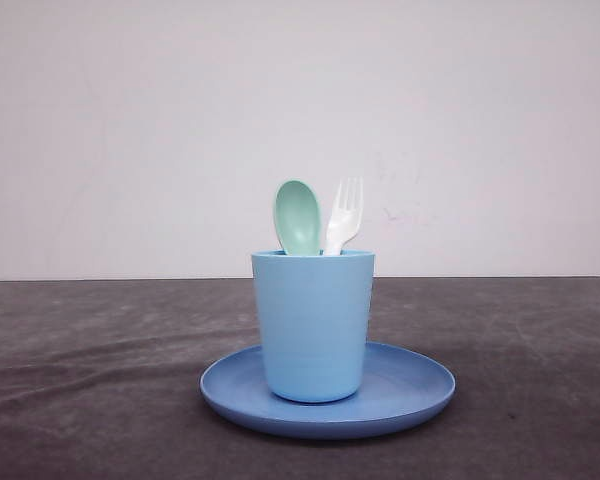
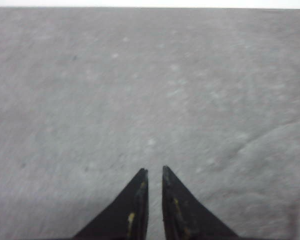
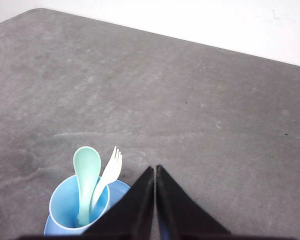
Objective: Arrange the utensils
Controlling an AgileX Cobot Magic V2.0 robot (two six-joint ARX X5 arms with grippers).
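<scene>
A pale mint-green spoon and a white fork stand side by side, heads up, in a light blue cup. The cup stands upright on a round blue plate at the middle of the table. The right wrist view has the spoon, the fork, the cup and the plate below and just beside my right gripper, which is shut and holds nothing. My left gripper hangs over bare table, its fingers nearly together with nothing between them.
Dark grey table cloth spreads on both sides of the plate. A white wall rises behind the table's far edge.
</scene>
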